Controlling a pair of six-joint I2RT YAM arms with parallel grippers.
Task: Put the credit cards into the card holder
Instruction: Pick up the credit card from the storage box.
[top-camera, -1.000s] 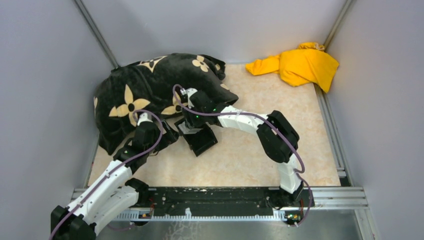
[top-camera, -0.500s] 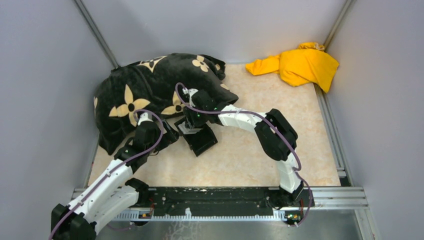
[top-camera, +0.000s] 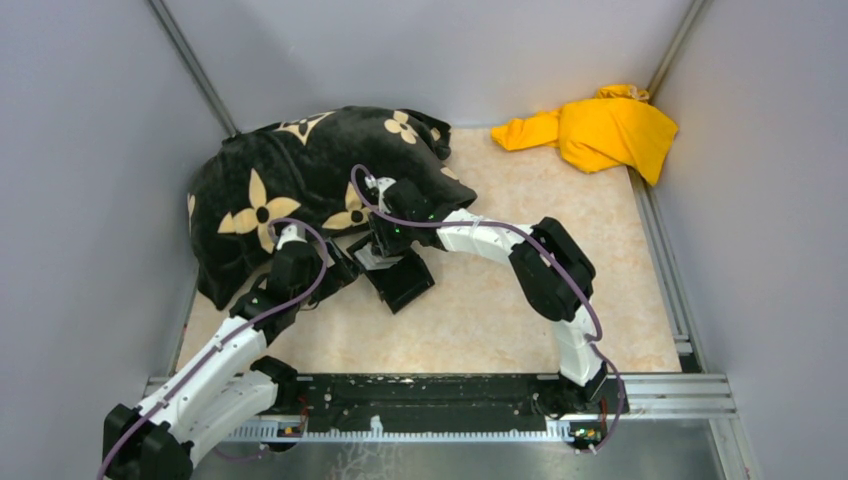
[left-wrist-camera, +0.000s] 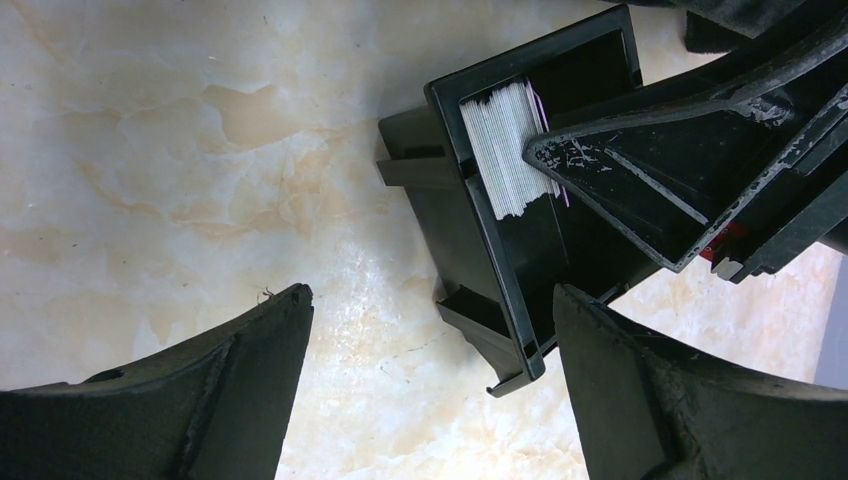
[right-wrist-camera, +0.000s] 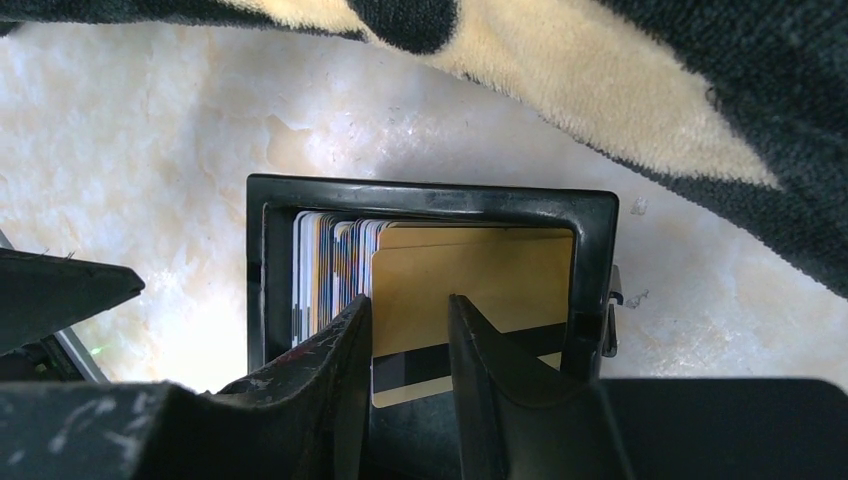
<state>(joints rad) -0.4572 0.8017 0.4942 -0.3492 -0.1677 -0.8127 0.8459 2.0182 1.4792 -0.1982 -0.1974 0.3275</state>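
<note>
Top view: since the earlier frame the right arm's wrist has edged toward the patterned blanket (top-camera: 270, 180); the left arm is unchanged. The black box (top-camera: 405, 283) sits on the counter (top-camera: 500, 310).

Left wrist: the left end effector (left-wrist-camera: 428, 300) is wide open and empty beside the box, where a card stack (left-wrist-camera: 505, 150) stands on edge.

Right wrist: the right end effector (right-wrist-camera: 408, 302) is narrowed but still gapped over the gold card (right-wrist-camera: 480, 270), gripping nothing. The card leans in the box, its long axis across the view and its stripe nearest the camera. Judged light, stiff and slick; pinch its faces at the exposed edge.
</note>
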